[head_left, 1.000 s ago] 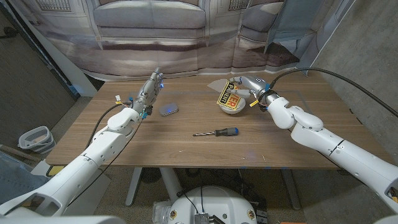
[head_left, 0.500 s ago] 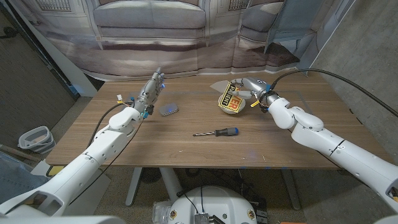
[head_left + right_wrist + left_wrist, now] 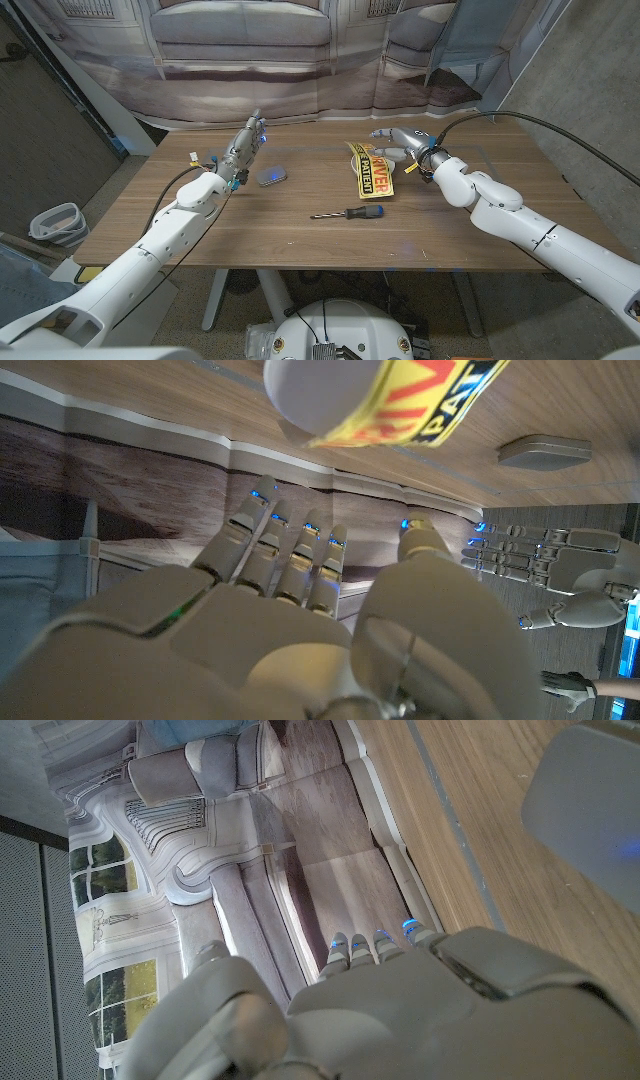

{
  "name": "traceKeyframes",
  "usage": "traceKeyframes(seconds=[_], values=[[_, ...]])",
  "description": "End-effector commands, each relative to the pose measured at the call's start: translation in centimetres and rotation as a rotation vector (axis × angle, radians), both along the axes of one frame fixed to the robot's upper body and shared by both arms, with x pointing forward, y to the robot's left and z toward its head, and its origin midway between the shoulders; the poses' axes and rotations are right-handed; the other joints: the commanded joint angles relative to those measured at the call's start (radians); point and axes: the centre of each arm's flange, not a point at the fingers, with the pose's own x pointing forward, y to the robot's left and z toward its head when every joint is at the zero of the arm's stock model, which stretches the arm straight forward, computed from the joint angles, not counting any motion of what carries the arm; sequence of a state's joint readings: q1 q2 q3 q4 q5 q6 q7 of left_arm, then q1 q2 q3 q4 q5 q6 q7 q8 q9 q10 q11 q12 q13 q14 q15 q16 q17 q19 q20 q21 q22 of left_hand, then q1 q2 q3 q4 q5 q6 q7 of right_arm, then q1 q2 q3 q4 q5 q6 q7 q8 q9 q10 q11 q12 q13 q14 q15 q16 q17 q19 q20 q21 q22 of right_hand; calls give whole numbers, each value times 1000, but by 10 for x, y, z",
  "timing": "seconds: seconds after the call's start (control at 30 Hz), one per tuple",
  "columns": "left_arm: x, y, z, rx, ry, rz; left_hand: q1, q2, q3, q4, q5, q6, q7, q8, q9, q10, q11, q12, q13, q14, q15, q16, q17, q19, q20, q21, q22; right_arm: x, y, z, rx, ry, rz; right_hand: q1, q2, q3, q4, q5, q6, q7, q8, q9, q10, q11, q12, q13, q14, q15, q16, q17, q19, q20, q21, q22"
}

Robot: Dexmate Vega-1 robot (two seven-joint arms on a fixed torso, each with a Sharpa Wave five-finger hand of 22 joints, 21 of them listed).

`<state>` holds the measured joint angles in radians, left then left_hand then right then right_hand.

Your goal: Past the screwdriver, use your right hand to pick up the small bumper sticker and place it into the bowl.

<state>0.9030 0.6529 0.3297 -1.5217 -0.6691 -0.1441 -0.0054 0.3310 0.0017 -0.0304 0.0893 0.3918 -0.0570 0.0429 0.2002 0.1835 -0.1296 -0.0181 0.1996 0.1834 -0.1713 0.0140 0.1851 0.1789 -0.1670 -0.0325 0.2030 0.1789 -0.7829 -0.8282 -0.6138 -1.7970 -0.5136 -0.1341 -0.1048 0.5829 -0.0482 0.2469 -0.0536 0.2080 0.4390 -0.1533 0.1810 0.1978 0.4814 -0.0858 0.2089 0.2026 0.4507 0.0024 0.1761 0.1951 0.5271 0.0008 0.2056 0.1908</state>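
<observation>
The yellow-and-black bumper sticker (image 3: 372, 172) lies spread across the white bowl and hides most of it in the head view. In the right wrist view the sticker (image 3: 430, 400) drapes over the bowl's white side (image 3: 320, 395). My right hand (image 3: 402, 146) hovers just behind the sticker, fingers apart and holding nothing; its fingers (image 3: 290, 545) also reach out empty in the wrist view. The screwdriver (image 3: 350, 213), with a black-and-blue handle, lies on the table nearer to me than the sticker. My left hand (image 3: 243, 146) stands at the far left, fingers straight and empty.
A small grey flat block (image 3: 271, 176) lies beside my left hand, and shows again as a grey block (image 3: 543, 452) in the right wrist view. The wooden table (image 3: 300, 245) runs to a printed backdrop behind it. A bin (image 3: 55, 222) stands off the table's left side.
The right hand held the sticker folded up over the bowl; now it has let go, and the sticker has dropped and unfolded across the bowl. The left arm has not moved.
</observation>
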Motion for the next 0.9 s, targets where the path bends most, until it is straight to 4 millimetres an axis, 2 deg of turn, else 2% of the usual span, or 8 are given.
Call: traceKeyframes(seconds=[0.03, 0.53, 0.7, 0.9], values=[[-1, 0, -1, 1, 0, 2, 5, 3, -4, 0, 6, 3, 4, -2, 3, -1, -2, 1, 3, -29, 3, 2, 5, -49, -5, 1, 6, 0, 1, 1, -19, 17, -13, -13, 0, -4, 2, 8, -8, -3, 0, 3, -13, 5, -1, 2, -12, 5, 0, 1, -4, 10, -4, 2], [0, -2, -1, 4, 3, -2, 7, 5, -7, 0, 6, 3, 3, -2, 3, 0, -2, 1, 3, -28, 3, 2, 5, -49, -5, 1, 6, -1, -1, 2, -12, 8, -28, -19, -1, -7, 3, 14, -13, -1, 4, 3, -19, 3, 1, 2, -19, 9, 2, 0, -9, 14, -4, 2], [0, -2, 0, 4, 2, -3, 7, 6, -7, 0, 6, 3, 3, -2, 3, -1, -3, 1, 3, -29, 3, 2, 5, -49, -5, 1, 6, -2, -2, 3, -3, -6, -32, -21, 12, -3, 6, 21, -16, 3, 8, 3, -21, 11, 4, 2, -44, -27, 0, 0, -32, -1, -10, 2], [0, -1, 0, 2, 2, -1, 8, 6, -9, 0, 6, 3, 3, -2, 3, -3, 0, 0, 3, -30, 2, 2, 5, -49, -4, 1, 6, -3, -3, 6, 0, -15, -32, -22, 15, -2, 6, 23, -17, 5, 9, 3, -24, 14, 4, 2, -48, -33, 1, 1, -36, -5, -10, 3]])
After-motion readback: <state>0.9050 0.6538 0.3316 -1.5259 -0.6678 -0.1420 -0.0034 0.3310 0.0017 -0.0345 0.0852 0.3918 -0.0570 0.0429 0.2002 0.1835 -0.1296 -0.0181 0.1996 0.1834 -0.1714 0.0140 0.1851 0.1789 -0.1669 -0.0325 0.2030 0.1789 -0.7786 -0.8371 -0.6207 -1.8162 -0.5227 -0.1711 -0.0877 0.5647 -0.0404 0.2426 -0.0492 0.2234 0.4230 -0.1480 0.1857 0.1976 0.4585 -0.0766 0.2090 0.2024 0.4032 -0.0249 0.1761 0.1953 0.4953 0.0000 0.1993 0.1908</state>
